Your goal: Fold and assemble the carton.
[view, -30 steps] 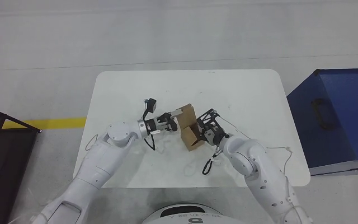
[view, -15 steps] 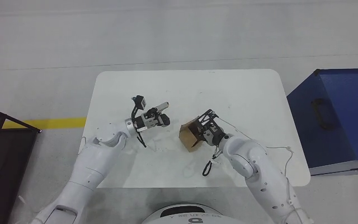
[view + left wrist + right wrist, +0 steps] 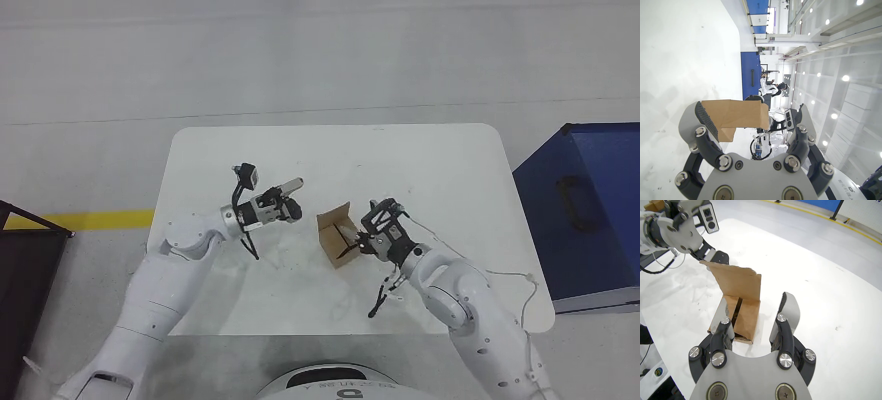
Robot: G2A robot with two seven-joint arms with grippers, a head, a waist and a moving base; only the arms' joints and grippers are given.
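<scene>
Cardboard carton [image 3: 337, 238] mid-table [image 3: 440, 170], flap up; L gripper [image 3: 292, 200] spread, apart at its 10 o'clock; R gripper [image 3: 366, 236] spread, just beside at 3.

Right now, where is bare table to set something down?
Free: the far strip of table beyond the carton, and the right end toward the blue bin. Crowded: the middle, where left pincer and right pincer flank the carton.
</scene>
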